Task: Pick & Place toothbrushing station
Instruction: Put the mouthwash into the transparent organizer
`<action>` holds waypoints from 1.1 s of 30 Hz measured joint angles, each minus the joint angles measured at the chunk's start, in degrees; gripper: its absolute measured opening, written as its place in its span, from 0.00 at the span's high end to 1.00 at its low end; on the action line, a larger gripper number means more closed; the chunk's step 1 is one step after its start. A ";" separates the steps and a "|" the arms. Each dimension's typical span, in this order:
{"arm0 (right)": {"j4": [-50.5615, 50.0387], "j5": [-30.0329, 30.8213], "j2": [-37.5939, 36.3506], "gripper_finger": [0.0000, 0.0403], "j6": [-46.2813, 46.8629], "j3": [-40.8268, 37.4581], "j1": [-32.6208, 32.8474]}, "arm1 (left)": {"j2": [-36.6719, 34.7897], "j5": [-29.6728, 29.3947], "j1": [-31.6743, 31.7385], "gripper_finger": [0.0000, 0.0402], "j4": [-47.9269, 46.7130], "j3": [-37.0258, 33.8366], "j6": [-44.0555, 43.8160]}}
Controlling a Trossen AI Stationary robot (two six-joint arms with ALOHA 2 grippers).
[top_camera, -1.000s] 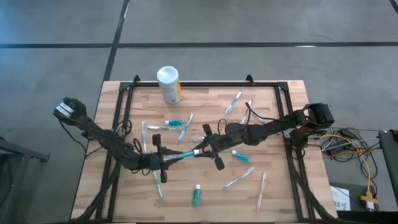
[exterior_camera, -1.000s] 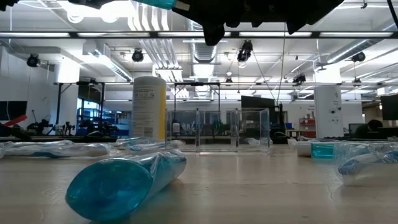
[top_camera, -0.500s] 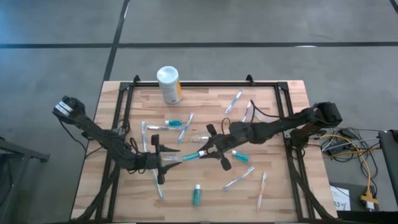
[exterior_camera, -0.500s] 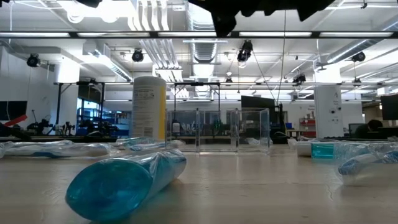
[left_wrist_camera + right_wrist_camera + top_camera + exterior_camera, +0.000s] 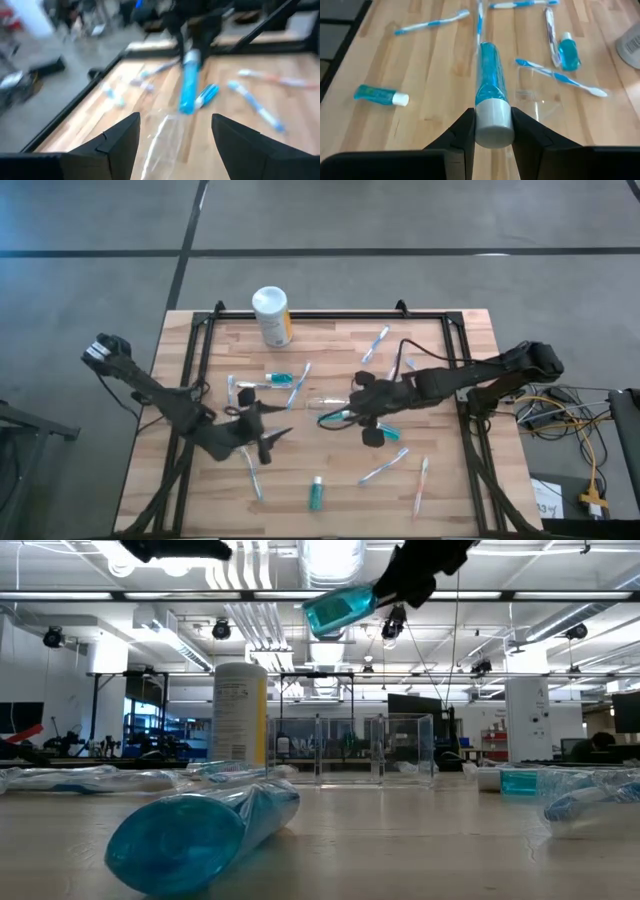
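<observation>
High view: near the table's (image 5: 440, 500) near edge, a teal tube (image 5: 316, 493) lies alone, with two toothbrushes (image 5: 384, 467) to its right. Farther in, the left gripper (image 5: 262, 423) hovers left of centre with its jaws spread wide and nothing between them, a toothbrush (image 5: 252, 474) lying just nearer than it. To the right, the right gripper (image 5: 362, 412) holds a second tube (image 5: 334, 417) by its white cap, jaws narrowed on it, the teal body pointing left toward the other gripper. In the low view this held tube (image 5: 340, 609) hangs high above the tabletop, while the near tube (image 5: 200, 830) fills the foreground. The right wrist view shows the cap (image 5: 493, 119) clamped between the two fingers (image 5: 461, 132), the body stretching out over the wood. Another tube (image 5: 386, 431) lies just right of the right gripper. A clear holder with compartments stands upright at the centre, between the grippers and slightly beyond them. Beyond that, a fourth tube (image 5: 279, 379) and more toothbrushes (image 5: 298, 385) are scattered left of centre, with others (image 5: 375, 344) toward the far right. At the far edge, a white canister (image 5: 271, 316) stands left of centre.
</observation>
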 joint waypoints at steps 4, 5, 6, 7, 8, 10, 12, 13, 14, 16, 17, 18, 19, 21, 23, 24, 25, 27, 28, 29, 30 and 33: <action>-5.76 1.44 1.93 0.78 -0.10 5.49 1.56 | 6.41 5.18 3.07 0.38 -12.18 10.52 -1.16; -6.87 1.47 2.43 0.78 -0.20 6.63 1.81 | 7.98 7.06 3.83 0.38 -13.54 12.70 -0.15; -7.85 1.53 2.80 0.78 -0.21 7.77 1.92 | 9.58 9.01 4.52 0.38 -14.46 15.11 0.92; -8.59 1.71 2.98 0.78 -0.23 8.66 2.12 | 10.98 10.81 5.07 0.38 -15.44 17.24 1.80; -9.35 1.93 3.36 0.78 -0.24 9.24 2.30 | 12.43 11.76 5.62 0.38 -16.47 19.21 2.63; -9.40 2.05 3.85 0.78 -0.32 10.30 2.40 | 14.99 12.48 6.49 0.38 -18.35 22.97 3.94; -9.53 2.09 4.27 0.78 -0.30 11.13 2.59 | 17.27 12.52 7.25 0.38 -19.61 25.96 5.37; -9.51 2.09 4.33 0.78 -0.32 11.49 2.65 | 18.12 12.60 7.47 0.38 -19.95 27.03 5.98; -9.45 2.08 4.39 0.78 -0.41 11.80 2.69 | 18.98 12.87 7.80 0.38 -20.60 27.89 6.42; -9.41 2.07 4.39 0.78 -0.41 12.06 2.79 | 20.20 14.11 8.46 0.38 -20.82 29.05 7.06; -9.41 2.06 4.39 0.78 -0.37 12.09 2.79 | 20.78 14.94 8.82 0.38 -21.01 29.39 7.04; -9.43 2.06 4.39 0.78 -0.32 12.09 2.79 | 21.19 16.06 9.25 0.38 -21.48 29.54 7.00; -9.45 2.09 4.37 0.78 -0.30 12.09 2.89 | 21.55 16.82 9.63 0.38 -21.68 29.58 7.06; -9.44 2.09 4.32 0.78 -0.29 12.09 2.99 | 22.14 16.91 10.51 0.38 -21.65 29.48 7.47; -9.43 2.06 4.32 0.78 -0.29 12.09 3.04 | 22.32 16.82 11.45 0.38 -21.94 29.17 8.63; -9.45 2.06 4.32 0.78 -0.29 12.09 3.05 | 22.50 16.59 11.97 0.38 -21.86 29.17 8.73; -9.43 2.06 4.32 0.78 -0.29 12.09 3.05 | 22.58 16.60 12.38 0.38 -21.67 29.17 8.73; -9.42 2.11 4.32 0.78 -0.30 12.07 3.03 | 22.62 16.62 12.98 0.39 -21.68 29.17 8.91; -9.40 2.20 4.32 0.78 -0.34 12.07 3.01 | 22.62 16.64 13.13 0.41 -21.68 29.17 9.04; -9.34 2.22 4.32 0.78 -0.40 12.07 3.01 | 22.62 16.76 13.33 0.43 -21.68 29.17 9.16; -9.29 2.22 4.32 0.78 -0.42 12.07 2.99 | 22.62 17.16 13.43 0.46 -21.70 29.17 9.19; -9.03 2.32 4.32 0.78 -0.46 12.05 2.99 | 22.62 19.03 13.63 0.60 -21.74 29.12 10.25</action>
